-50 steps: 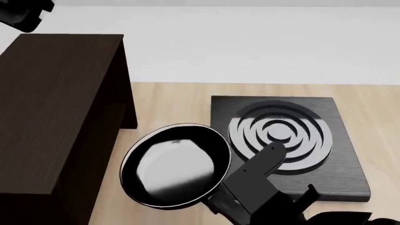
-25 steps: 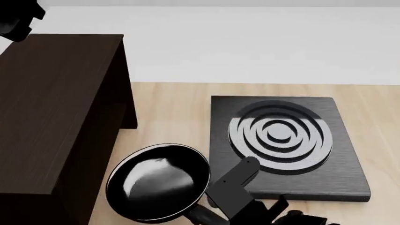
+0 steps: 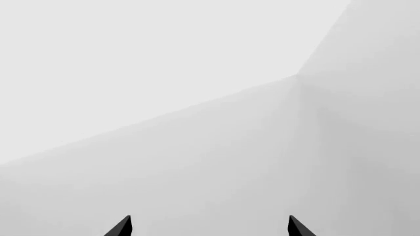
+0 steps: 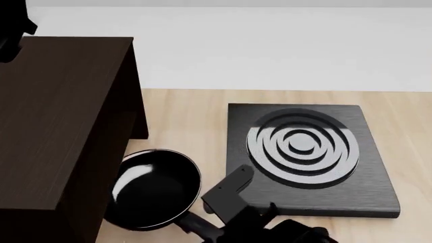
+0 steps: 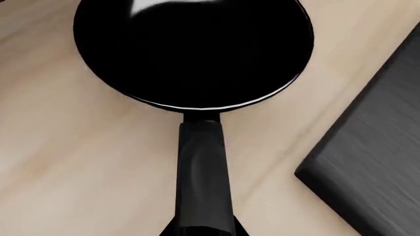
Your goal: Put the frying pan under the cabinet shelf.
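The frying pan [image 4: 154, 190] is black with a thin bright rim. It is low over the wooden table [image 4: 182, 116], its left rim at the dark right side of the cabinet shelf [image 4: 60, 116]. I cannot tell whether they touch. My right gripper [image 4: 204, 229] is shut on the pan's long black handle [image 5: 202, 167], and the pan's bowl [image 5: 190, 49] fills the far part of the right wrist view. In that view the right gripper [image 5: 203, 232] shows only at the frame's edge. My left gripper [image 3: 208, 228] is open, facing a blank pale wall with nothing between its fingertips.
A square black stove plate [image 4: 304, 152] with concentric rings lies on the table right of the pan, and its corner [image 5: 374, 162] shows close beside the handle. A dark part of my left arm [image 4: 10, 30] hangs above the cabinet's top at far left.
The pan has moved left and nearer, from beside the stove plate to the cabinet's side, still held by the right gripper. The left arm has drifted left, mostly out of the head view.
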Tool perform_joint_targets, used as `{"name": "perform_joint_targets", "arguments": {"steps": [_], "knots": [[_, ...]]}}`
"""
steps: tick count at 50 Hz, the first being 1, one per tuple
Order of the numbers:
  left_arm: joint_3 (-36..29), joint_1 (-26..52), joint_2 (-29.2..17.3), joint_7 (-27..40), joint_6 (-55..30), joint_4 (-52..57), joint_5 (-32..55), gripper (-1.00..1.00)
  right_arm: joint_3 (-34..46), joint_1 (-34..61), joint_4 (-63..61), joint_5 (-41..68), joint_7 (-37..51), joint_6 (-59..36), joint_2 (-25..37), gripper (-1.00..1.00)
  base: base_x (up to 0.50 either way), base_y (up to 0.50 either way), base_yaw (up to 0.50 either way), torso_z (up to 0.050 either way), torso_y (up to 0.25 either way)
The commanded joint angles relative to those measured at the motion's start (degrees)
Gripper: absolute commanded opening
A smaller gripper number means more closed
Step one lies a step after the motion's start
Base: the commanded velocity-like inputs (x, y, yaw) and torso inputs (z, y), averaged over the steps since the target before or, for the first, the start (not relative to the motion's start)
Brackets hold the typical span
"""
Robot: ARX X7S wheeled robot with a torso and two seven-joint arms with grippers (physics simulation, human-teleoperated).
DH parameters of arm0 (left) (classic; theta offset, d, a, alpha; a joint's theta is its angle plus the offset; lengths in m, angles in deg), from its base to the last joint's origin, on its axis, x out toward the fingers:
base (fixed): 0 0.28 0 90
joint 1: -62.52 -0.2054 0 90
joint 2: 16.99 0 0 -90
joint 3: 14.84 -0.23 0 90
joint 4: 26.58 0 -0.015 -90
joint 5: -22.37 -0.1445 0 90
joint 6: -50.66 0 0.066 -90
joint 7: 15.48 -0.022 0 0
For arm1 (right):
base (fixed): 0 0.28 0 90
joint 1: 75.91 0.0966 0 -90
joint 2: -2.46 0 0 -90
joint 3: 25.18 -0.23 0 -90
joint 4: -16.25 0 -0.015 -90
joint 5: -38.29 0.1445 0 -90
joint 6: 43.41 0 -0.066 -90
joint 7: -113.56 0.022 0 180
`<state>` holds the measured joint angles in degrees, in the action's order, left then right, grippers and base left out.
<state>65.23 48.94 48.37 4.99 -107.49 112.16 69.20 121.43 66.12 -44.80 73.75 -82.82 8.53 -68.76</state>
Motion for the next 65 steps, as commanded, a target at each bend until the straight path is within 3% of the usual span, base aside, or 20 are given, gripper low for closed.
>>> {"name": "perform_joint_targets", "arguments": {"steps": [1, 12, 20, 24, 40, 41, 65], "knots": [[2.0, 1.9, 0.3, 2.9, -4.5, 2.5, 4.2, 1.00, 0.7, 3.4, 20.7, -4.0, -8.8, 12.6, -10.8, -1.00, 0.00, 0.00, 0.00, 0.000, 0.000], [3.2, 2.6, -0.6, 4.3, -6.0, 3.5, 6.1, 1.00, 2.4, 4.9, 31.4, -3.0, -15.2, 17.5, -18.7, -1.00, 0.00, 0.00, 0.00, 0.000, 0.001], [4.6, 5.2, -0.9, 5.8, -9.0, 3.8, 9.0, 1.00, 24.4, 11.3, 30.9, 21.2, -12.5, 22.6, -18.8, -1.00, 0.00, 0.00, 0.00, 0.000, 0.000], [6.2, 6.0, -1.1, 7.5, -11.6, 4.8, 12.0, 1.00, 30.0, 14.3, 29.8, 27.4, -12.0, 23.5, -18.8, -1.00, 0.00, 0.00, 0.00, 0.000, 0.000], [12.6, 8.7, -1.8, 19.4, -20.2, 6.4, 29.0, 1.00, 31.5, 19.0, 30.3, 32.8, -12.8, 25.3, -18.8, -1.00, 0.00, 0.00, 0.00, 0.001, 0.001], [12.4, 8.5, -1.9, 19.9, -19.9, 6.4, 29.4, 1.00, 31.5, 18.9, 30.5, 32.4, -12.8, 25.3, -18.8, 1.00, 0.00, 0.00, 0.00, 0.000, 0.000], [7.2, 5.3, -3.9, 17.1, -12.6, 6.4, 23.7, 1.00, 30.0, 19.7, 36.1, 28.3, -13.7, 25.8, -18.8, 1.00, 0.00, 0.00, 0.00, 0.000, 0.000]]}}
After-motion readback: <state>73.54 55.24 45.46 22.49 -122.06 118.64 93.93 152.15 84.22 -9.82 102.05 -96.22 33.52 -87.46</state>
